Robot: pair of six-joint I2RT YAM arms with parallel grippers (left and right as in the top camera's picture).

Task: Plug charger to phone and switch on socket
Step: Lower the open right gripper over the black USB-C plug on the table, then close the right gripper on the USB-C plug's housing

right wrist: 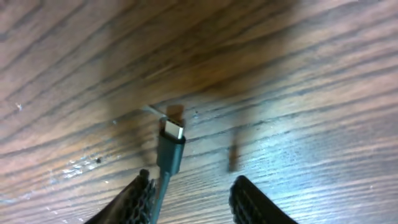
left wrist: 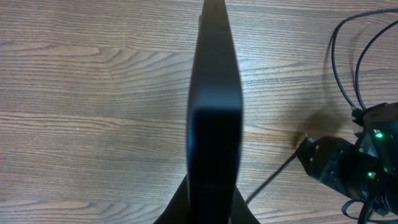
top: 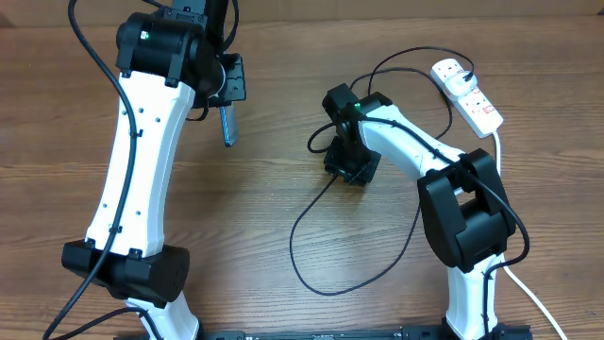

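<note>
Barely begun: yet to plug in, yet to switch on.
Overhead: clamps phone [top: 227, 127] edge-on in raised left gripper [top: 226, 106]; holds right gripper [top: 349, 168] low over charger [top: 293, 236], well apart from socket [top: 467, 94] (switches too small to read). Left wrist: shows phone's dark edge. Right wrist: straddles connector tip with fingers [right wrist: 140, 199] apart, gripping nothing.

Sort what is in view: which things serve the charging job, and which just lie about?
For the job: phone, charger, socket, the socket's white lead.
Just there: table.
</note>
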